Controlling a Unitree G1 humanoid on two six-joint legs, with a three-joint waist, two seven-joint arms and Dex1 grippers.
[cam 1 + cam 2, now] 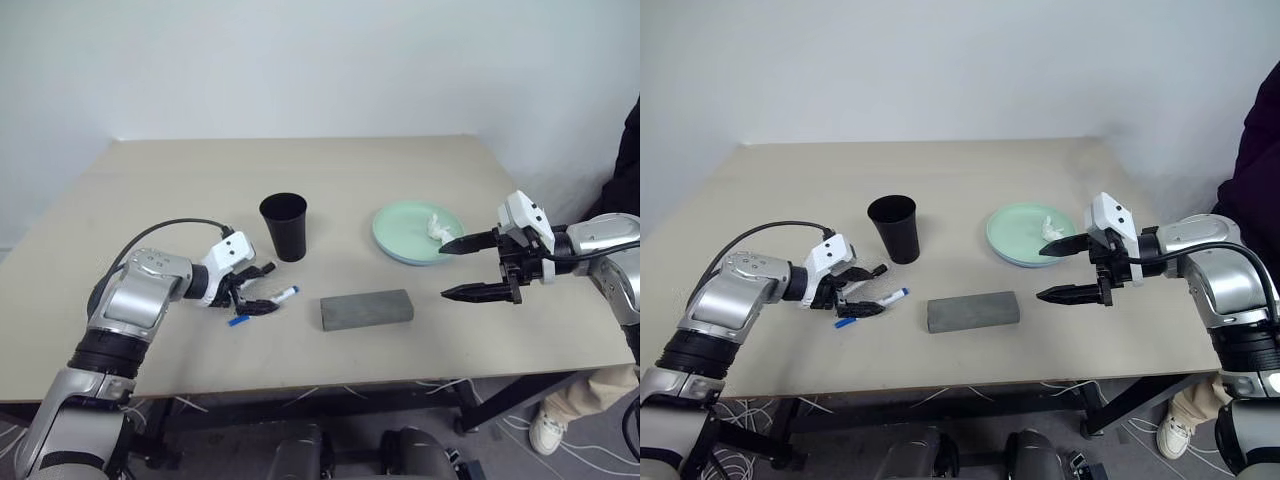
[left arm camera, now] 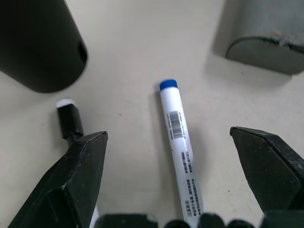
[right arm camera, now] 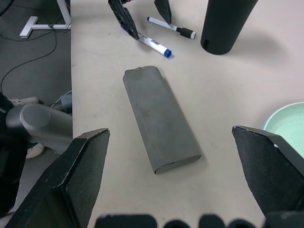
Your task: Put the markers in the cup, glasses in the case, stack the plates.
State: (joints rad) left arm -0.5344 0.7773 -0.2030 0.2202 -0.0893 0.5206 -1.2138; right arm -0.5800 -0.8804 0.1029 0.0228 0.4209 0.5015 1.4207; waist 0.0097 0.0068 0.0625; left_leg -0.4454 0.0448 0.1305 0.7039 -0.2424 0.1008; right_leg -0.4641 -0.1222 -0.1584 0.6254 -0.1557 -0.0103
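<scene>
We are holding the left claw spread wide just above the worktop, with nothing in it. The blue-cap marker is lying flat between its two fingers, and the black-cap marker is lying just beside it, near one finger. Both markers are resting on the worktop close to the cup, which is standing upright and a bit behind them.

The right claw is also spread and empty, hanging above the worktop between the closed grey case and the plates. Only the mint green plate is clear to us, w/ a crumpled tissue on it; a blue rim seems to be showing under it, so the plates are probably stacked already. We cannot see glasses anywhere; maybe they are inside the case.

About handling, in our judgement: the markers are light, stiff and round, so they are rolling easily and the smooth plastic is slippery. Best is taking the blue-cap one at mid-barrel, approx. on the printed label, fingers across the barrel, not at the cap end. The cup is light too and may tip if we are bumping it.
</scene>
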